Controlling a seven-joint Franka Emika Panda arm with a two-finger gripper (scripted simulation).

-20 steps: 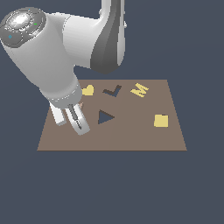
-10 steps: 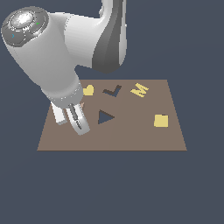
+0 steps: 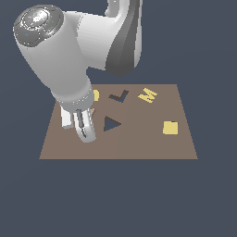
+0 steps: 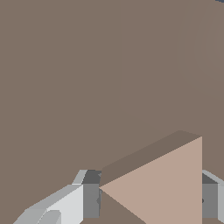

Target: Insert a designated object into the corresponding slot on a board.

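Gripper (image 3: 82,126) fingers clamp the tan triangle (image 4: 164,188) — low over the board (image 3: 139,146); navy triangle slot (image 3: 111,124) just beside, holding nothing.

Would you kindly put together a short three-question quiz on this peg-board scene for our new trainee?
1. True or false: the triangle slot is already filled.
2. Which piece lies between the gripper fingers in the wrist view? A) yellow M B) tan triangle C) yellow square
3. Fill in: on the board, the L-shaped cutout sits between the yellow heart and the yellow ____.

Key: 1 false, it shows dark and empty. 2 B. 3 M.
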